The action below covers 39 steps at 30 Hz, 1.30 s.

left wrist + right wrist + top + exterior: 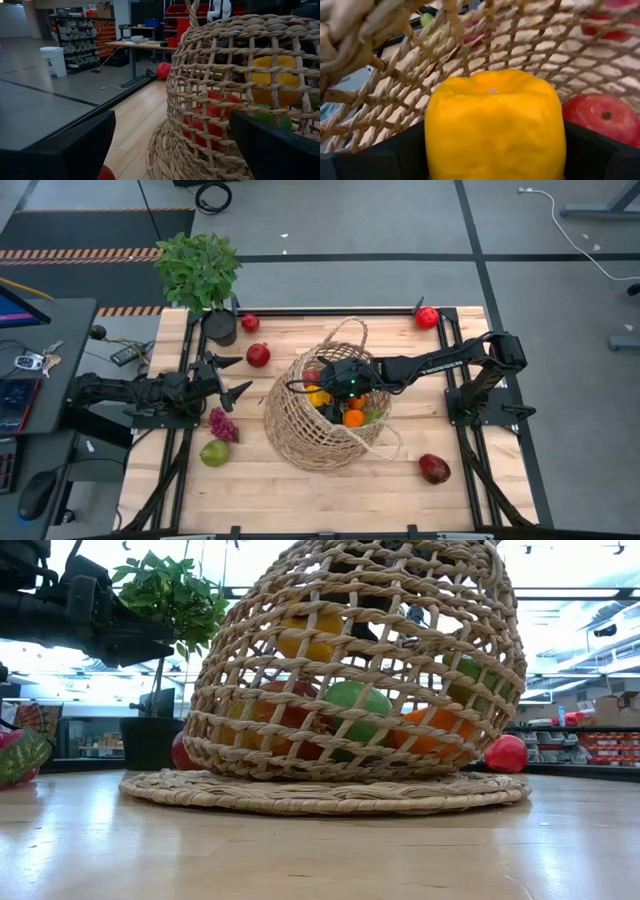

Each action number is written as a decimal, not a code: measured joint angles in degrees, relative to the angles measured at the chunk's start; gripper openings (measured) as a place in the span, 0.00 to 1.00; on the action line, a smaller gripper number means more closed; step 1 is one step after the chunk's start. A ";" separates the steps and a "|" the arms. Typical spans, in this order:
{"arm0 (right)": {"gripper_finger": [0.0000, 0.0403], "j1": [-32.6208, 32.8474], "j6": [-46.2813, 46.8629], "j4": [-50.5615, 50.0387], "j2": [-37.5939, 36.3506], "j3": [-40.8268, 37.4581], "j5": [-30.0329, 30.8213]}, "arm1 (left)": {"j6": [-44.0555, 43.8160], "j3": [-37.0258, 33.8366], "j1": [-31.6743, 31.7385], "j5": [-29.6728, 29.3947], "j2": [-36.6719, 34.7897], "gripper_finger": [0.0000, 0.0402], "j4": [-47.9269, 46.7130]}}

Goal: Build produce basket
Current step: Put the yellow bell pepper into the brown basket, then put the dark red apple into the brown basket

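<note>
Yellow pepper between right gripper fingers, seemingly gripped, inside basket; overhead partly hides it

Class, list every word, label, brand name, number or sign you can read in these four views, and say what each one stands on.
No text can be read with certainty.
Right arm: pale lettering along the link, too small to read.
Storage bins in the room behind: any labels are blurred.
Basket, yellow pepper, plant pot and table: no writing seen.
</note>
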 joint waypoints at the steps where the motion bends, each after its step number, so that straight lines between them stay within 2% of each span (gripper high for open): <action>1: 0.87 0.01 0.69 -0.14 0.00 0.00 -0.04 | 0.00 -0.02 -0.01 0.00 0.00 0.99 0.00; 6: 0.88 -0.40 1.19 -1.07 0.00 0.00 0.66 | 0.00 0.00 0.01 -0.01 0.00 0.99 0.00; 12: 0.98 -2.40 3.65 -1.69 0.00 0.00 0.12 | 0.00 -0.01 0.00 0.01 0.00 0.99 0.00; 15: 0.97 -2.93 4.14 -1.35 -0.24 0.00 -0.20 | 0.00 0.01 0.00 0.00 0.00 0.99 0.00; 22: 0.96 -3.09 6.96 -2.83 -4.41 0.04 -11.82 | 0.00 0.00 0.00 0.01 0.00 0.99 0.00; 25: 0.96 -3.05 7.99 -4.59 -7.71 0.04 -13.20 | 0.00 0.00 0.01 0.01 0.00 0.99 0.00; 28: 0.96 -2.85 8.01 -7.82 -12.01 0.04 -11.12 | 0.00 0.01 -0.01 -0.01 0.00 0.99 0.00; 33: 0.96 -1.82 8.21 -17.73 -21.43 0.09 -1.01 | 0.00 0.00 0.01 0.01 0.00 0.99 0.00; 39: 0.93 -5.08 16.85 -33.65 -30.55 0.11 5.22 | -0.01 0.00 0.01 0.01 0.00 0.99 0.00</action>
